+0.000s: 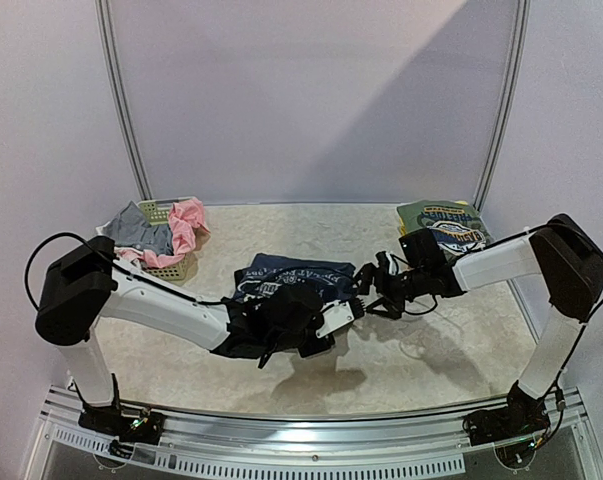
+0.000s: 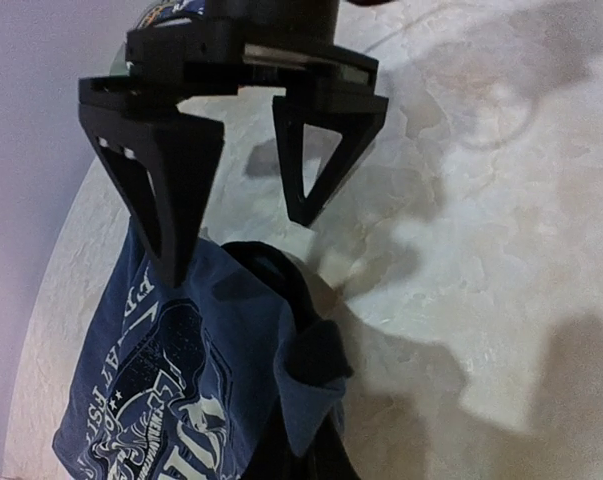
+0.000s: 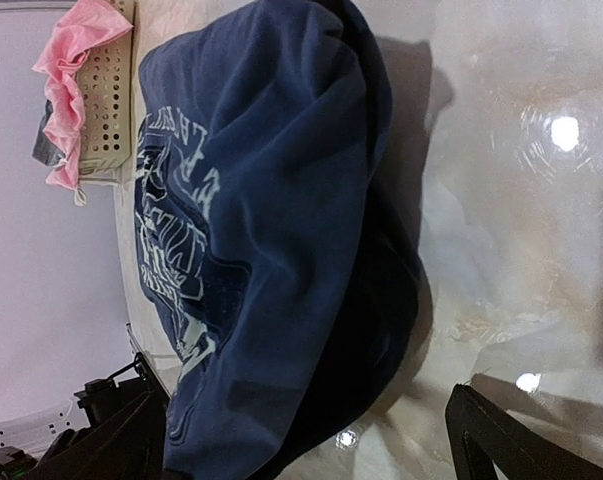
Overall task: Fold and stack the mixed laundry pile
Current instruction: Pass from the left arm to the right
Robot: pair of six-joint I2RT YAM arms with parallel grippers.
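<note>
From above, the navy tee (image 1: 281, 275) lies bunched in the middle of the pale, stone-look table (image 1: 431, 350). The left gripper (image 1: 351, 310) and the right gripper (image 1: 369, 288) meet just beside its right edge. This view also shows a folded green tee (image 1: 443, 225) far right. Far left, a soft grey cloth (image 1: 136, 228) and a pink cloth (image 1: 188, 222) hang over a small basket (image 1: 159, 210).

The left wrist view shows the right gripper from the front. Its two pointy black fingers (image 2: 171, 200) are spread wide with nothing between them. A corner of the tee rises to the bottom edge, where the left gripper is clenched on it.

The right wrist view shows the tee close up. It is puffed, wrinkly and dark underneath, with white letters. The basket wall has little round holes.
</note>
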